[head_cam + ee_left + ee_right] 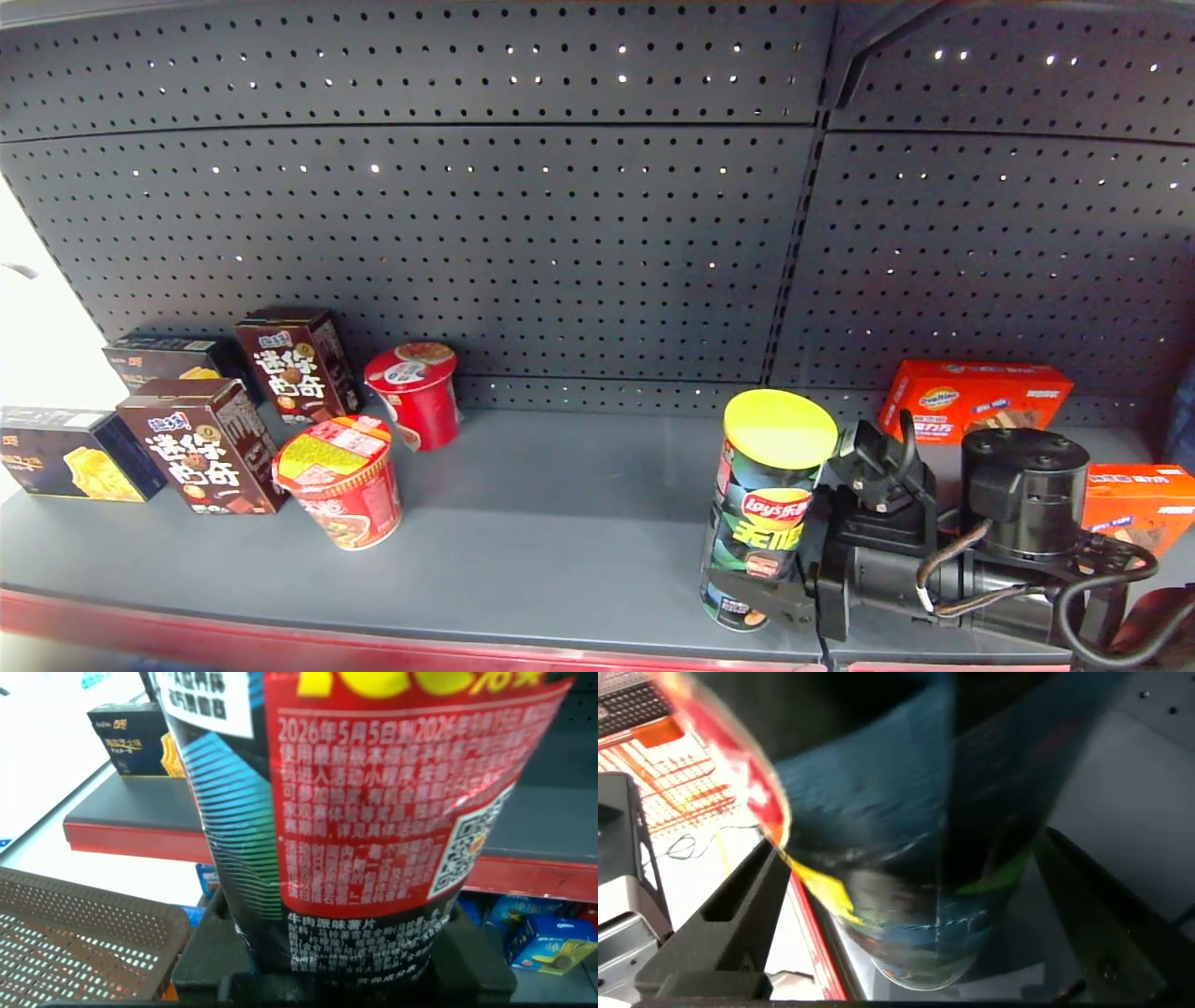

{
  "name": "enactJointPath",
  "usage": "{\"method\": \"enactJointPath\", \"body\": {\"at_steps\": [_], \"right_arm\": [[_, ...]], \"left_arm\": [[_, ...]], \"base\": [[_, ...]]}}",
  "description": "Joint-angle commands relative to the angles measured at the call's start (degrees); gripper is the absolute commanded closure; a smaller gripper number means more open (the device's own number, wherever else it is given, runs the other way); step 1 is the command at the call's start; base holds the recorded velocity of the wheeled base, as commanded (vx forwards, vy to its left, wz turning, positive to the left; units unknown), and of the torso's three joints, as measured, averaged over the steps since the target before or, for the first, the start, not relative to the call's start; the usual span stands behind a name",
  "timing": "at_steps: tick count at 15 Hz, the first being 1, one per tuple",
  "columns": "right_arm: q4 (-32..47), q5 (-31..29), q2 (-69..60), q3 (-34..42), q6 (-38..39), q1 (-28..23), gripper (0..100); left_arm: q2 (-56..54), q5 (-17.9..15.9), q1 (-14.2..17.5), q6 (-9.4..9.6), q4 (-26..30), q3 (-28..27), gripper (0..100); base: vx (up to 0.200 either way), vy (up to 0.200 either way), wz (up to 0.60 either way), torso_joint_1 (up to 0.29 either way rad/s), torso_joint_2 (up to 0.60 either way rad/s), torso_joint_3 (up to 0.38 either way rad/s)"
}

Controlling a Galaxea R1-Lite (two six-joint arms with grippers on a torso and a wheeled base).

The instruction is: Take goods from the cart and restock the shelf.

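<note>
Reaching around the chip can (pixel 767 504) from its right side, the right gripper (pixel 808 523) has both fingers open. The can stands upright near the front edge of the shelf (pixel 560 532), right of centre, yellow lid up. The left gripper (pixel 341 957) pinches a second chip can (pixel 374 812) beside the cart basket (pixel 84 943). Cup noodles (pixel 347 481) and brown boxes (pixel 210 457) stand at the shelf's left, orange boxes (pixel 971 397) at its right.

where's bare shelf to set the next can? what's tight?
Free: the wide bare shelf stretch between the noodle cups and the chips can at the right gripper, front edge to back panel. Crowded: left end, brown boxes and dark boxes packed beside the cups; right end, orange boxes behind that gripper.
</note>
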Motion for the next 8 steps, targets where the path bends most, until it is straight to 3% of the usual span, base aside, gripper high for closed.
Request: {"method": "enactJointPath", "body": {"at_steps": [1,8], "right_arm": [[0.1,-0.7,-3.4,2.2,0.0,-0.3,0],[0.8,-0.7,-11.5,8.0,-0.1,-2.6,0]], "left_arm": [[0.0,0.0,0.0,0.00,-0.1,0.0,100],[0.0,0.0,0.0,0.00,-0.1,0.5,100]], "base": [[0.000,0.000,0.00,0.000,0.00,0.000],[0.000,0.000,0.00,0.000,0.00,0.000]]}}
